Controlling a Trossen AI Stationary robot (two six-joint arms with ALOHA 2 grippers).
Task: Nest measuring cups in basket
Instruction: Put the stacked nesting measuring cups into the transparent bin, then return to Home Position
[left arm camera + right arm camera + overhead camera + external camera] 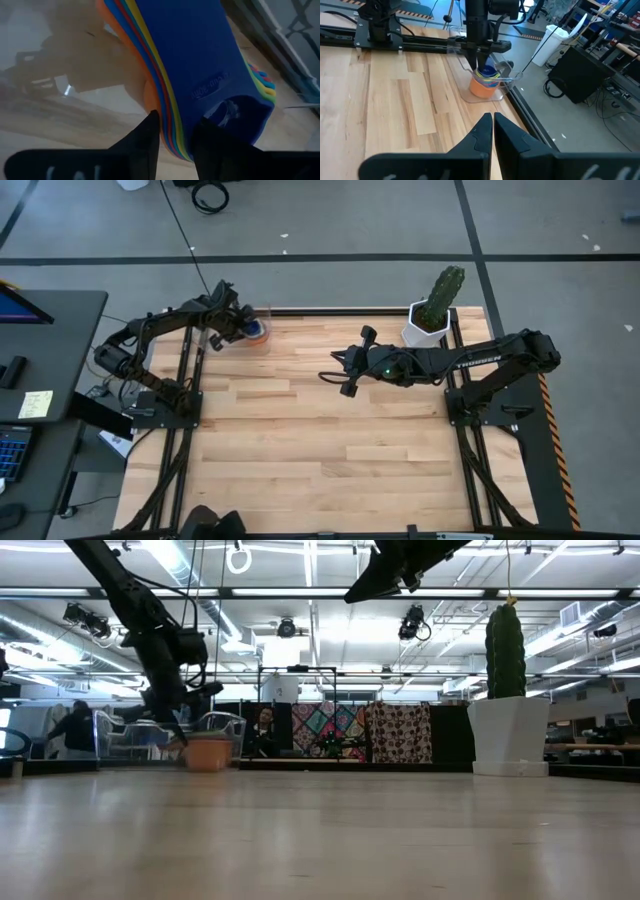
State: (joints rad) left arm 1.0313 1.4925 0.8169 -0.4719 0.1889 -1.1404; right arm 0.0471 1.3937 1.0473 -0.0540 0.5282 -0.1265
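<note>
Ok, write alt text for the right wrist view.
The left tool reaches down into a nested stack of measuring cups inside the clear basket at the wooden table's far edge. The right tool hovers shut in the foreground.

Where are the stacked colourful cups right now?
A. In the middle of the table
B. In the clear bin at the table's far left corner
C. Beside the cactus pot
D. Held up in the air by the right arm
B: the nested measuring cups sit inside the clear basket, with the left gripper gripping the stack.
</note>
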